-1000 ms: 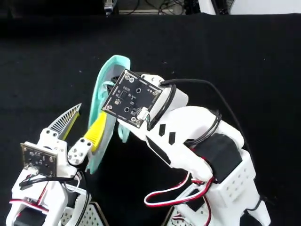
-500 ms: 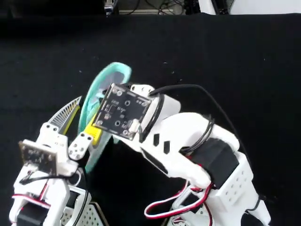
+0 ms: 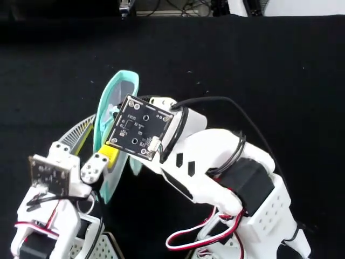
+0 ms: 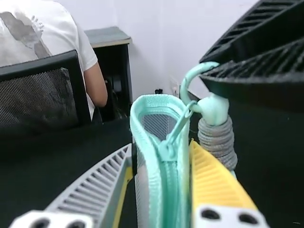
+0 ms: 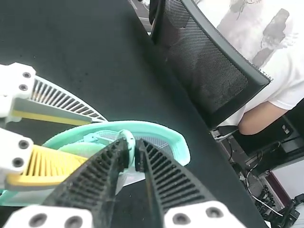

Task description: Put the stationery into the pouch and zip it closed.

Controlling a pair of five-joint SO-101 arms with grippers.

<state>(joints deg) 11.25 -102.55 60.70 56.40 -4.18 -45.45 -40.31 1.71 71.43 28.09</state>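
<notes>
Black ribbed fingers (image 5: 161,175) of right gripper (image 5: 133,145) pinched together on teal zip pull (image 5: 127,135)
Teal mesh pouch (image 3: 123,81) runs lengthwise away from left gripper (image 4: 161,145), whose fingers stand apart astride its near end

I get bright, even light: the black table (image 3: 280,70) swallows shadows, the white right arm (image 3: 215,156) at five o'clock shines, and the wall (image 4: 156,38) glares pale.
</notes>
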